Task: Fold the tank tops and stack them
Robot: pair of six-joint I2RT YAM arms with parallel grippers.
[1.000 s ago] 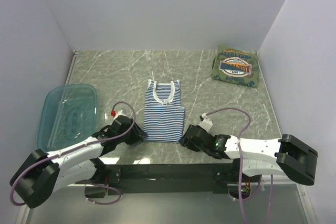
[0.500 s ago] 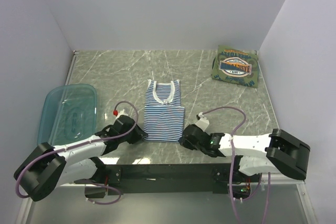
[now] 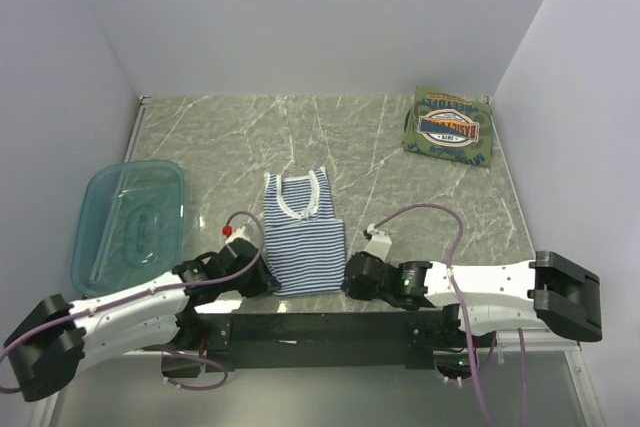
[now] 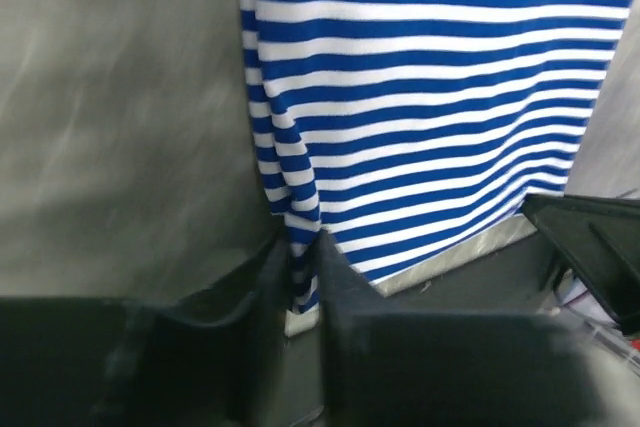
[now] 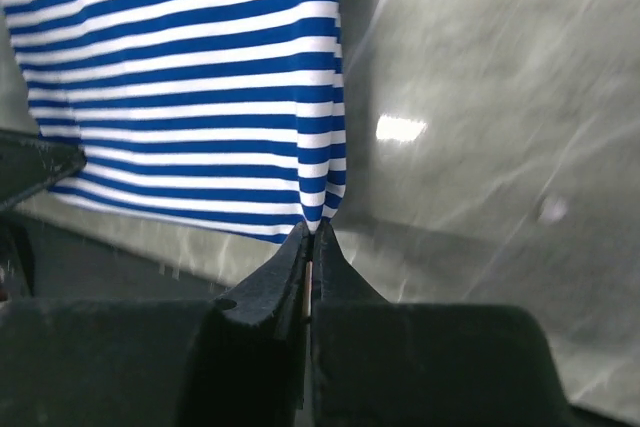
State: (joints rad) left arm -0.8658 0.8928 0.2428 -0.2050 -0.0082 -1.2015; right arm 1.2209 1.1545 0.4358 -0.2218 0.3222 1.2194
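Striped tank top (image 3: 302,237) now lies nearer the arms and slightly further left on the table (image 3: 400,147). The left gripper (image 4: 303,282) and right gripper (image 5: 312,247) have both closed, pinching its bottom hem corners.

No readable text. Only a hint of lettering across the dark band of the oval print on the olive-green tank top (image 3: 449,128), folded at the far right corner of the table (image 3: 400,177). Too small and blurred to make out a single letter. Blue, white and orange in the print.
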